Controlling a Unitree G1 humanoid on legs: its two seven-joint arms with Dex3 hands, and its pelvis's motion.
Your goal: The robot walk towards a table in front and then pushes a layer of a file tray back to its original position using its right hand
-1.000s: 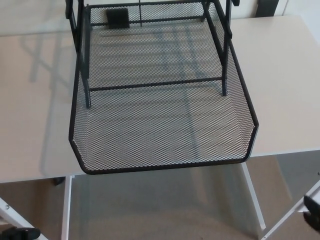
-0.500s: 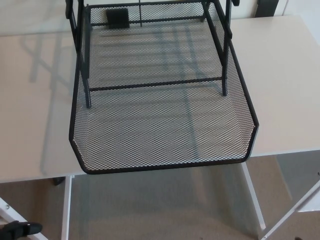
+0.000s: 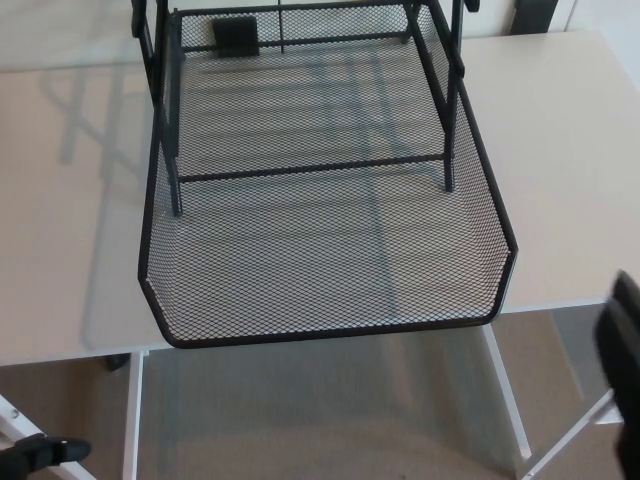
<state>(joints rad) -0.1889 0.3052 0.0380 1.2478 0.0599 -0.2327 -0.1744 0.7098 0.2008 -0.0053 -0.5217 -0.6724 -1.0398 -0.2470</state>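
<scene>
A black wire-mesh file tray layer [image 3: 320, 250] is pulled out toward me, its front rim [image 3: 330, 330] overhanging the near edge of the pale table [image 3: 570, 150]. The tray's black frame posts [image 3: 172, 130] stand behind it at the top of the head view. My right hand [image 3: 625, 370] shows as a dark blurred shape at the right edge, below and to the right of the tray's front corner, apart from it. Only a small black part of my left hand [image 3: 45, 452] peeks in at the bottom left corner.
White table legs [image 3: 505, 400] run down under the table's front edge. Grey carpet [image 3: 320, 420] lies below. A dark object [image 3: 540, 15] stands behind the table at the top right.
My right hand has risen into view at the right edge, larger and closer to the tray's front corner. The tray has not moved.
</scene>
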